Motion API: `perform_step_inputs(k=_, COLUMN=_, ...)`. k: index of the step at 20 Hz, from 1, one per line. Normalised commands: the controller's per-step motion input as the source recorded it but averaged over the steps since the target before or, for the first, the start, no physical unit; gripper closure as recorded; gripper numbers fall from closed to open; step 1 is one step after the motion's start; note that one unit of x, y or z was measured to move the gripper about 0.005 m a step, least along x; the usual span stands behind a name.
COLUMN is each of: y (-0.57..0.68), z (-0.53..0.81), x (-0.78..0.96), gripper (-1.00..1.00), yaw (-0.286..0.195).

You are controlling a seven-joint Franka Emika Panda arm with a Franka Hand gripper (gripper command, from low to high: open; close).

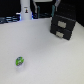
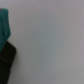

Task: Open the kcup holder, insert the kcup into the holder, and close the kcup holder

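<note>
The kcup holder (image 1: 63,26) is a black boxy unit with two stacked drawer fronts and pale handles, standing on the white table at the exterior view's upper right. Both drawers look pushed in. The kcup (image 1: 20,61), a tiny round pod with a green-and-blue top, lies alone on the table at the lower left. My white-and-grey gripper (image 1: 26,11) hangs at the back, close to the holder and far from the kcup, and it is too small and blurred to show its jaws clearly. The wrist view shows mostly blurred pale surface, with no kcup in it.
The white table (image 1: 45,55) spreads between the kcup and the holder. Dark clutter lines the back edge (image 1: 10,19). A blurred teal shape (image 2: 4,27) and a black shape (image 2: 6,62) sit at one side of the wrist view.
</note>
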Motion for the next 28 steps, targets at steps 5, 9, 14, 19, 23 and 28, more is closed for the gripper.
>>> perform_step_inputs(k=5, y=0.71, z=-0.01, x=-0.28, gripper=-1.00, yaw=-0.165)
perform_step_inputs(k=9, y=0.61, z=-0.10, x=-0.32, gripper=-1.00, yaw=-0.184)
perform_step_inputs(k=14, y=0.67, z=-0.12, x=-0.34, gripper=-1.00, yaw=-0.171)
perform_step_inputs(k=19, y=0.68, z=-0.19, x=-0.34, gripper=-1.00, yaw=-0.154)
perform_step_inputs(k=23, y=0.64, z=-0.25, x=-0.33, gripper=-1.00, yaw=-0.143)
perform_step_inputs(k=28, y=0.54, z=-0.32, x=-0.29, gripper=-1.00, yaw=-0.146)
